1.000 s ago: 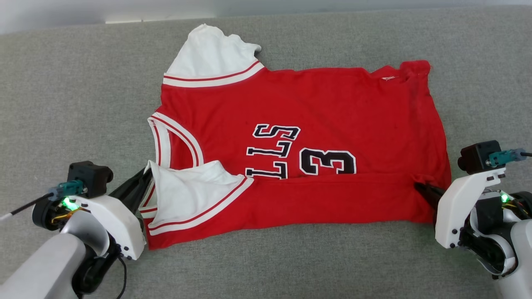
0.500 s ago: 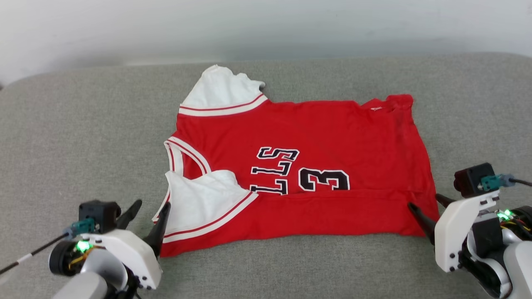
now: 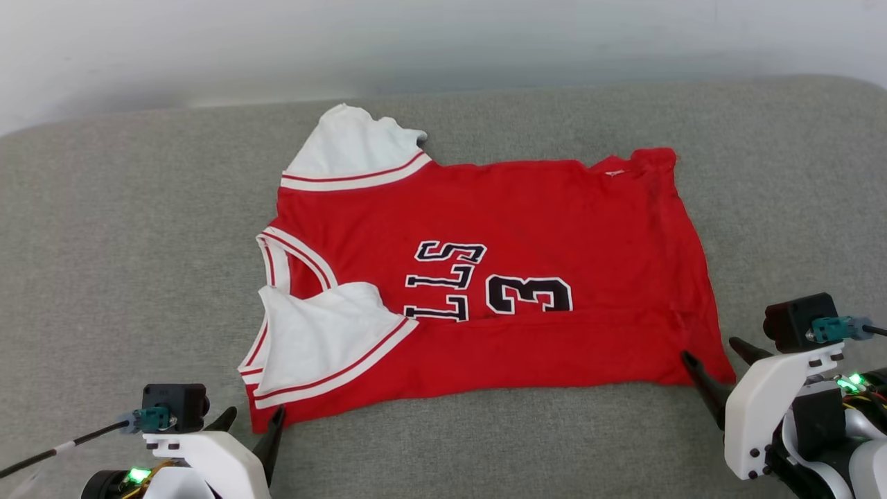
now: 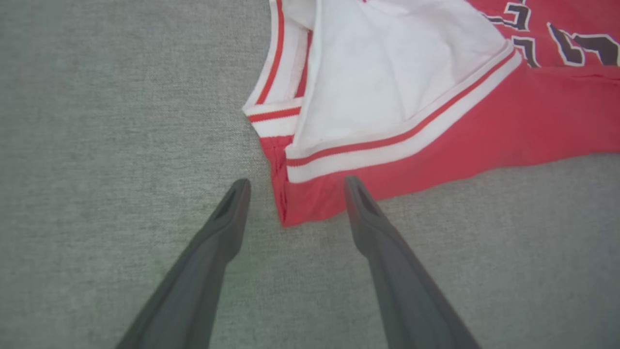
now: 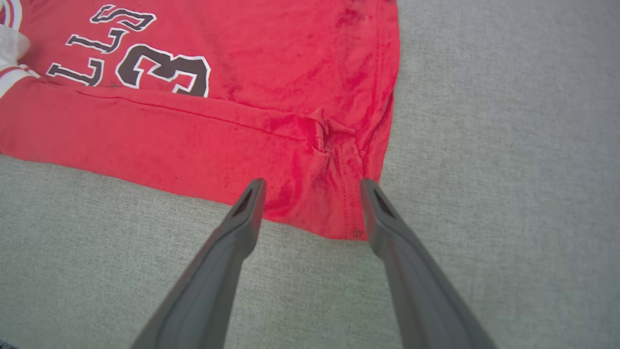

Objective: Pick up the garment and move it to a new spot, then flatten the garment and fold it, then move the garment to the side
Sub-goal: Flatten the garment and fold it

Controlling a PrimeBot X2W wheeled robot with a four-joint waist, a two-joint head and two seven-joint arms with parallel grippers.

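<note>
Your left gripper [image 3: 253, 414] and right gripper [image 3: 710, 348] are gaping, holding nothing, each pointing at a near corner of the shirt [image 3: 485, 277], which is lying red, white-sleeved, near edge folded over, on the cushion [image 3: 104, 277].

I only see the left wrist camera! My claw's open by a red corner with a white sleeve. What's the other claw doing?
Observer: The right claw is open too, its fingers either side of the hem corner of the red jersey shirt with white short sleeves, gripping nothing.
Operator: Is that end flat?
Observer: Nearly; a small puckered wrinkle sits just past the claw.
Operator: Where's the other sleeve?
Observer: The second white sleeve lies spread at the shirt's far edge, on the grey fabric surface.
</note>
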